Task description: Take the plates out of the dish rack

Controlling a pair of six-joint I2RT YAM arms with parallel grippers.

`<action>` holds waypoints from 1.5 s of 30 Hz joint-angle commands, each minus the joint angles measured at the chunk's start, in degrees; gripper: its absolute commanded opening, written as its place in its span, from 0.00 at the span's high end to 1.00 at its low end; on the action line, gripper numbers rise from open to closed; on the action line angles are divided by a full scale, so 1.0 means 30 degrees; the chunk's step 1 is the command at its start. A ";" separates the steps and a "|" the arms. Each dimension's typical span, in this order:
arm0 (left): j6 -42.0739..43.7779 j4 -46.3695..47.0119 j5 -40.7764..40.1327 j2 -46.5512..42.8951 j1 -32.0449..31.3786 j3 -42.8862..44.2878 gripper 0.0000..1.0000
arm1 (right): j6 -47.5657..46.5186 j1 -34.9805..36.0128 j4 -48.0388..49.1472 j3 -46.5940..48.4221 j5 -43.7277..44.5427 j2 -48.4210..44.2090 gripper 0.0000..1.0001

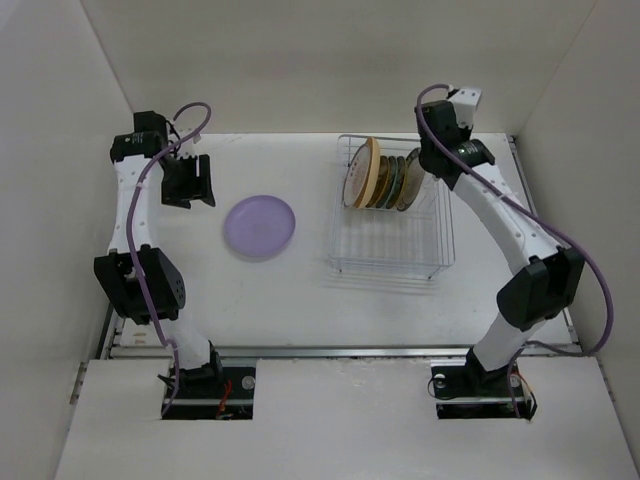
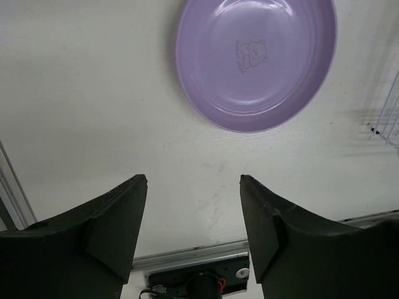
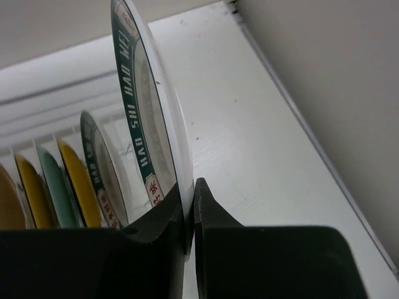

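Teal-rimmed plate stands clamped between right fingers; left fingers hover apart, pointing down.

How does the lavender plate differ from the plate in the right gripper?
The lavender plate lies flat on the table; the teal-rimmed plate is held on edge in the air. The lavender plate is one colour; the teal-rimmed plate is white with a lettered dark band. Nothing touches the lavender plate; the right gripper clamps the teal-rimmed plate's rim. Both are round.

Overhead, wrist close-ups; common lavender plate
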 commanded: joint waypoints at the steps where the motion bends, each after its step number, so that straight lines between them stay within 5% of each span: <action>1: 0.0388 -0.0628 0.0598 -0.0957 0.0012 0.0984 0.41 | -0.0148 0.0166 -0.2213 0.2166 0.4157 -0.1375 1.00; 5: 0.0388 -0.0628 -0.0013 -0.1569 0.0012 0.0723 0.41 | -0.0148 0.1013 -0.3390 0.3486 0.5392 -0.2312 1.00; 7: 0.0562 -0.0453 -0.0832 -0.1951 0.0012 0.0341 0.37 | -0.0467 0.2125 -0.2984 0.3664 0.2972 -0.3275 1.00; 12: -0.0372 -0.0248 -0.4379 -0.1953 0.0654 -0.0100 0.36 | -0.1030 0.4496 0.0295 0.1151 -0.8911 -0.4773 1.00; 13: -0.0548 -0.0248 -0.4382 -0.2127 0.0918 -0.0100 0.34 | -0.1027 0.4821 0.1027 -0.0277 -1.3139 -0.4776 1.00; 16: -0.0960 -0.0248 -0.5230 -0.2304 0.1739 -0.0100 0.34 | -0.0822 0.6399 0.3781 -0.2596 -1.9130 -0.4104 1.00; 20: -0.0960 -0.0422 -0.5847 -0.2976 0.2149 -0.0276 0.33 | 0.1107 0.7429 0.7385 -0.4389 -2.3596 -0.2056 1.00; 31: 0.0036 -0.0453 -0.7603 -0.5174 0.2151 -0.2442 0.32 | -0.0266 0.9715 0.6103 -0.1406 -2.7918 0.6322 1.00; 35: 0.0210 -0.0218 -0.8132 -0.5703 0.2151 -0.3058 0.30 | -0.0440 0.9717 0.5143 -0.0616 -2.6985 0.7582 0.81; 36: 0.0212 -0.0218 -0.8132 -0.5703 0.2151 -0.3059 0.30 | -0.0615 0.9717 0.4672 -0.0353 -2.6575 0.7849 0.61; 39: 0.0212 -0.0218 -0.7898 -0.5703 0.2151 -0.2827 0.30 | -0.1025 0.9717 0.3234 0.0353 -2.5812 0.8261 0.32; 41: 0.0212 0.0219 -0.7315 -0.5703 0.2151 -0.2649 0.29 | -0.1027 0.9717 0.3231 0.0353 -2.4646 0.7766 0.30; 42: 0.0038 0.0221 -0.7312 -0.5703 0.2151 -0.2446 0.29 | -0.1027 0.9717 0.3231 0.0353 -2.4144 0.7096 0.16; 45: -0.0430 0.1127 -0.6113 -0.5877 0.1975 -0.2239 0.29 | -0.1027 0.9717 0.3028 0.0351 -2.2561 0.5661 0.15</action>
